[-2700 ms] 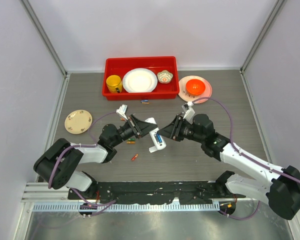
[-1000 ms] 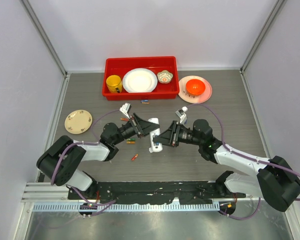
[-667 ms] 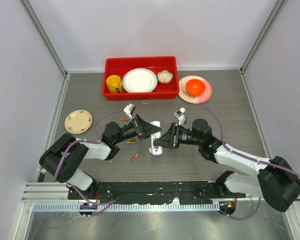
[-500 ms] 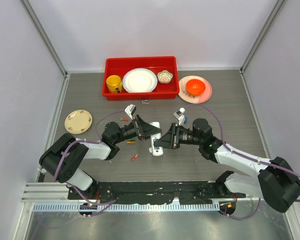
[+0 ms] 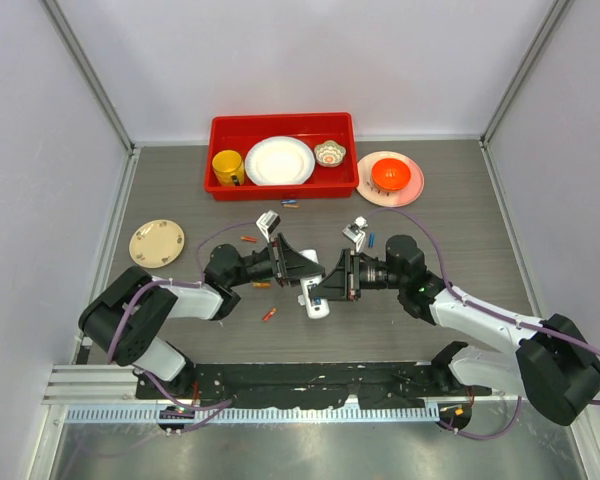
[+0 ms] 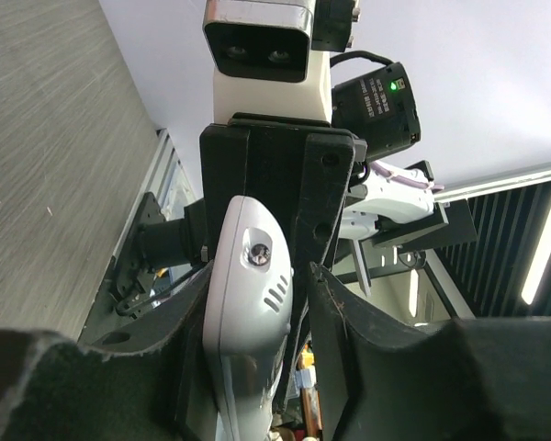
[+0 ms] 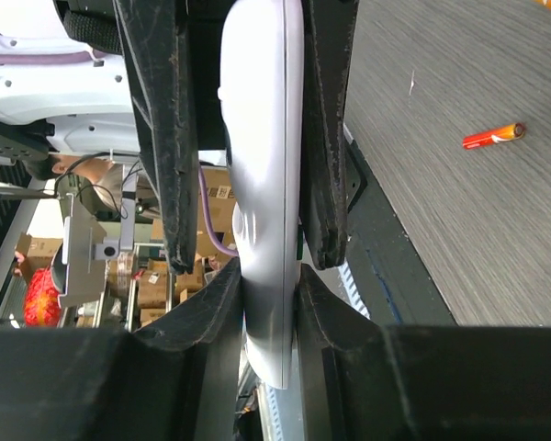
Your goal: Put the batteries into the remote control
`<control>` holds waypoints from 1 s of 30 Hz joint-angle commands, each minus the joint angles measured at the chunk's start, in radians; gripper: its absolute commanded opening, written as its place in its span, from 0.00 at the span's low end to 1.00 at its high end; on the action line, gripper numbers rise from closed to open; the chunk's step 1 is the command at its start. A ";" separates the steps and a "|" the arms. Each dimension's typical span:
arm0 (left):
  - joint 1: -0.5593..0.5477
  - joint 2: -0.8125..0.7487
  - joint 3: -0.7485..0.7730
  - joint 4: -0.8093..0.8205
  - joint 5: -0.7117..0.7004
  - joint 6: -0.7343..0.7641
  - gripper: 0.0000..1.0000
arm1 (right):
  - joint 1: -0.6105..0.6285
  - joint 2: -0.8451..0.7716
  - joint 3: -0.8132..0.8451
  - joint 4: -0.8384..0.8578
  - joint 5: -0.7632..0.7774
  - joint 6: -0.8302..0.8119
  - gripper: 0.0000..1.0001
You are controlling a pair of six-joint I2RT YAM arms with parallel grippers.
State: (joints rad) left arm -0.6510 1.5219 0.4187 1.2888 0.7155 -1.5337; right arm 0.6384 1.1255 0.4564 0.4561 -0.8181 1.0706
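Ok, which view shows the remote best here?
Left wrist: the remote shows a broad face with a screw and slits. Right wrist shows only its thin edge, pinched in the right claw. Top external shows it small, half hidden between that and the left claw.

— What finish do you get on that slim white plastic remote control (image 7: 262,165)?
— Smooth and slightly glossy on my screen. The right gripper (image 7: 269,280) has black fingers (image 7: 202,317), matt and faintly grainy plastic.
— And the grey table (image 5: 460,230)?
— Matt, with fine wood-grain streaks. I also see a shiny orange-red cylinder battery (image 7: 494,136), a glossy red plastic tray (image 5: 220,128) and a brushed metal sheet (image 5: 310,455).
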 commanded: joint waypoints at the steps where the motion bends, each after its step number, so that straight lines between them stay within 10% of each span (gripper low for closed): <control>1: -0.025 -0.025 0.020 0.257 0.059 -0.005 0.39 | -0.011 -0.015 0.045 0.050 -0.012 -0.008 0.01; 9: -0.027 -0.042 -0.004 0.257 0.061 0.001 0.00 | -0.017 -0.027 0.045 0.032 -0.018 -0.012 0.01; 11: -0.027 -0.048 -0.012 0.257 0.050 0.004 0.00 | -0.022 -0.032 0.051 0.027 -0.016 -0.020 0.02; 14: -0.027 -0.066 -0.043 0.254 -0.031 0.035 0.00 | -0.020 -0.058 0.097 -0.126 0.016 -0.095 0.43; 19: -0.018 -0.112 -0.052 0.088 -0.161 0.134 0.00 | -0.022 -0.116 0.200 -0.352 0.089 -0.244 0.62; 30: 0.047 -0.376 -0.066 -0.415 -0.445 0.386 0.00 | -0.022 -0.290 0.211 -0.757 0.677 -0.416 0.60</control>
State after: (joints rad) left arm -0.6228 1.2869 0.3542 1.0733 0.4057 -1.2865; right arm 0.6197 0.8474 0.6773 -0.1326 -0.4309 0.7376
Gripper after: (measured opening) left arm 0.305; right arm 0.629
